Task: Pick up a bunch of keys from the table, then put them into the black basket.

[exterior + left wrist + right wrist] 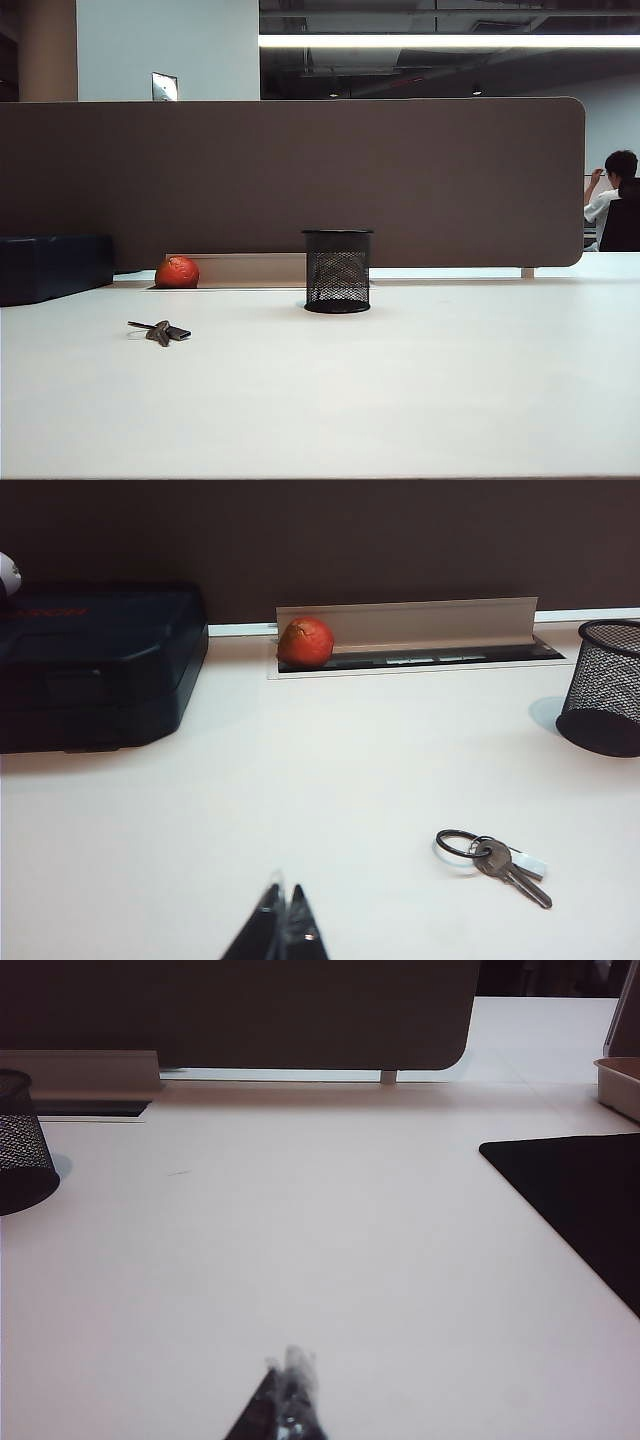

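Keys (495, 857) lie flat on the white counter (300, 780), well ahead of the left hand (284, 925), fingers together, empty. Right hand (288, 1400) likewise pressed together, black basket (20, 1145) far off. Red lettering on the dark box (95, 665) is unreadable.

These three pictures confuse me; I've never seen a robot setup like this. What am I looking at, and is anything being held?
It is a two-armed robot at a white table. One camera faces the table from outside; the other two ride on the wrists. The left gripper and right gripper show as dark tips, both shut and empty. On the table lie a bunch of keys, a black basket of mesh, an orange-red ball, a dark blue-black box and a black mat. Nothing is held.
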Tool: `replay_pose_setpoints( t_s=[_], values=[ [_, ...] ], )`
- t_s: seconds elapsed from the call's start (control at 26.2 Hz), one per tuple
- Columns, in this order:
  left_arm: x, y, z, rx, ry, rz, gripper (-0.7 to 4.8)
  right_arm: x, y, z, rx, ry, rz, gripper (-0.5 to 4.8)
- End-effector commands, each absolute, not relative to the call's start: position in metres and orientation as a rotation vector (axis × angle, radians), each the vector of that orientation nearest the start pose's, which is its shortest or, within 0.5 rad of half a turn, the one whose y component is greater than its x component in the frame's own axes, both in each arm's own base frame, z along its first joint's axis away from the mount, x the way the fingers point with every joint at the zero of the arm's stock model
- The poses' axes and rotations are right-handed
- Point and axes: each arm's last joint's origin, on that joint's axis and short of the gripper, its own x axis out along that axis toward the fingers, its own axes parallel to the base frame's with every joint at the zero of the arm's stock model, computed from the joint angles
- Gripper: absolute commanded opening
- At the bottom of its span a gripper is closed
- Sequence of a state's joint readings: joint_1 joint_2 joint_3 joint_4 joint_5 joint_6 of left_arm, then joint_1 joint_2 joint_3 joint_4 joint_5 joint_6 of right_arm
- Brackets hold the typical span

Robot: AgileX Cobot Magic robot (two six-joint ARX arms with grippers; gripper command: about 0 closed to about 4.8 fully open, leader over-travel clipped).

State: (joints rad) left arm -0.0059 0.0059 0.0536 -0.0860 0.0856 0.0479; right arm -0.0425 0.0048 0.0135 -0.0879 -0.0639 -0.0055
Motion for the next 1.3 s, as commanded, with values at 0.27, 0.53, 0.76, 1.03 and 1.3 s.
replay_pose_setpoints(
  t_s=[0.27,0.53,0.76,1.03,1.3],
  values=[
    [0.094,-0.003,0.176,0.044,0.018,-0.089,-0.05,0.097,-0.002,0.161,-0.005,0.064,0.017,-0.05],
    [0.094,-0.003,0.176,0.044,0.018,-0.089,-0.05,0.097,-0.002,0.161,-0.005,0.064,0.017,-0.05],
    [0.094,-0.003,0.176,0.044,0.017,-0.089,-0.05,0.097,-0.002,0.161,0.003,0.065,0.024,-0.05],
    [0.094,-0.003,0.177,0.043,0.014,-0.101,-0.06,0.097,-0.002,0.161,0.003,0.065,0.024,-0.05],
    [0.088,-0.004,0.199,-0.017,-0.046,-0.127,-0.05,0.097,-0.002,0.161,0.003,0.064,0.024,-0.05]
  ],
)
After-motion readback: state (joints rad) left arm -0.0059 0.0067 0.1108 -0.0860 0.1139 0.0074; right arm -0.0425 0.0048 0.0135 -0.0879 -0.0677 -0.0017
